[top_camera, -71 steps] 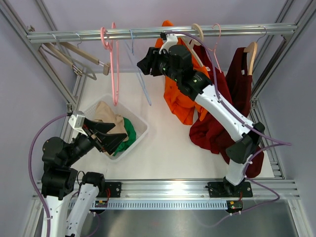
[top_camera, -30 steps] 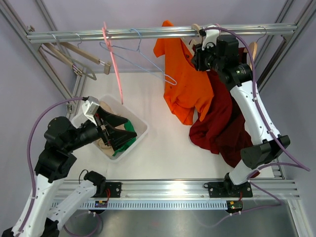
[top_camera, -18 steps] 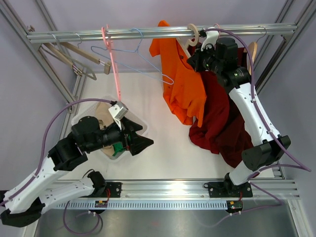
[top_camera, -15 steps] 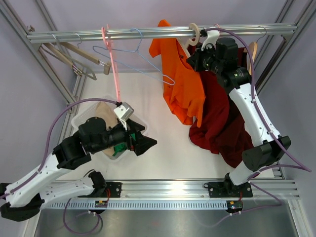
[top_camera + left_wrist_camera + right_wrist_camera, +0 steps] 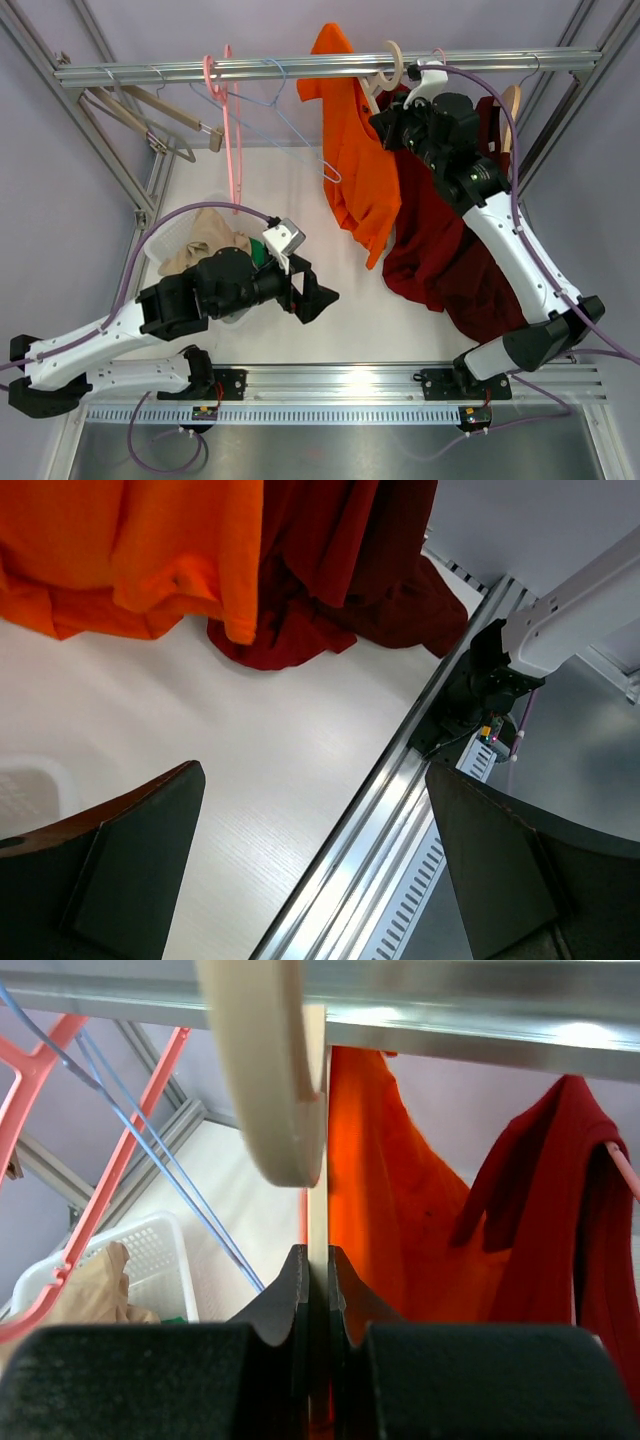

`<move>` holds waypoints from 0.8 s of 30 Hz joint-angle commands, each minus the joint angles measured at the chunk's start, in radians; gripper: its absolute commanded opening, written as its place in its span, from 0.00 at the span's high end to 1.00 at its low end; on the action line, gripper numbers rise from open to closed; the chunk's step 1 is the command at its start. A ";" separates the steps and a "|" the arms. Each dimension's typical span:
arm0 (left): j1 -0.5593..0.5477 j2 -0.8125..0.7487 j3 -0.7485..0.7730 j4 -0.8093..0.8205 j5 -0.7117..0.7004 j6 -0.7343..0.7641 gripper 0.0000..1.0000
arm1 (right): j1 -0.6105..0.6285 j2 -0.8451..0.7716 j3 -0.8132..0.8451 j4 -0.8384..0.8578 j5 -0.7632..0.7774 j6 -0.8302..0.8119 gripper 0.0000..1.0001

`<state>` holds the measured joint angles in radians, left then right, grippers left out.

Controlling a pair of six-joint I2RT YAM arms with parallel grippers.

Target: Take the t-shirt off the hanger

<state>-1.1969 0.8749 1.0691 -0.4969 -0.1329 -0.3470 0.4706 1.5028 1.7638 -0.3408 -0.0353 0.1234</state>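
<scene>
The orange t-shirt (image 5: pixel 355 150) hangs from the rail on a cream hanger whose hook (image 5: pixel 390 65) loops over the bar. My right gripper (image 5: pixel 380 118) is up at the rail, just right of the shirt. In the right wrist view it (image 5: pixel 317 1260) is shut on the hanger's thin flat neck (image 5: pixel 317 1160) below the hook (image 5: pixel 265 1080), with the t-shirt (image 5: pixel 400 1210) right behind. My left gripper (image 5: pixel 318 295) is high over the table's front middle. It (image 5: pixel 320 870) is open and holds nothing; the t-shirt's hem (image 5: pixel 130 550) hangs beyond it.
A dark red garment (image 5: pixel 450 250) hangs right of the t-shirt and pools on the table. Pink (image 5: pixel 230 130), blue wire (image 5: pixel 290 120) and wooden hangers (image 5: pixel 150 110) hang at the rail's left. A white basket (image 5: pixel 170 235) of clothes stands front left. The front rail (image 5: pixel 400 820) runs along the table's front edge.
My right gripper has closed on the hanger's neck, and the t-shirt has swung narrower. My left arm has swept right, from over the basket to the table's front middle, still open.
</scene>
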 commanded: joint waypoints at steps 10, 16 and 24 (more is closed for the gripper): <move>-0.056 0.142 0.049 0.191 -0.054 0.031 0.02 | 0.082 -0.340 -0.463 0.379 0.250 0.101 1.00; -0.084 0.274 0.086 0.277 -0.071 0.055 0.01 | 0.160 -0.457 -0.541 0.358 0.360 0.150 1.00; -0.110 0.450 0.161 0.360 -0.197 0.062 0.02 | 0.270 -0.546 -0.575 0.303 0.426 0.222 1.00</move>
<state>-1.2984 1.2861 1.1664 -0.2447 -0.2287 -0.3027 0.7136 0.9985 1.1812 -0.1390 0.3264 0.3046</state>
